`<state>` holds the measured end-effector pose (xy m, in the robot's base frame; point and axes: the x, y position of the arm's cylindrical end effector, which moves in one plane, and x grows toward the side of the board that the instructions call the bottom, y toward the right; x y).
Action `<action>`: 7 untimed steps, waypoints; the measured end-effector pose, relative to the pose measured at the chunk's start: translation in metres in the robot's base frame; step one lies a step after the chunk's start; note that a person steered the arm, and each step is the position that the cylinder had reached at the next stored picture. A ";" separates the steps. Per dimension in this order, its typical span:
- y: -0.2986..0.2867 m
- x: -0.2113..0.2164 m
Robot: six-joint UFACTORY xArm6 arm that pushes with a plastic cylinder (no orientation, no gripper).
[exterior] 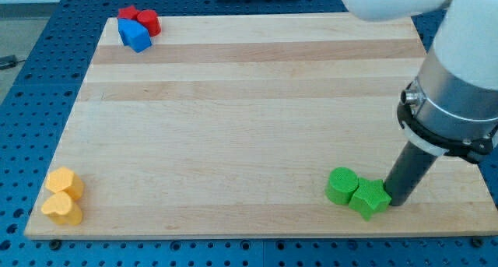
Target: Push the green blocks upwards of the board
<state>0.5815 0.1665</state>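
My tip (394, 202) touches the green star (370, 197) on its right; no jaws here, nothing gripped. The green cylinder (341, 185) touches the star's left. Both sit near the board (249, 103) bottom edge, bare wood above them.

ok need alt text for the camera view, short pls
My tip touches the right side of a green star block, beside a green cylinder block, near the wooden board's bottom right. Red and blue blocks sit top left, two yellow blocks bottom left.
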 end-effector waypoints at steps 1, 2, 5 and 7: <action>0.000 -0.001; 0.008 -0.001; 0.010 0.034; 0.000 0.022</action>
<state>0.6038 0.1661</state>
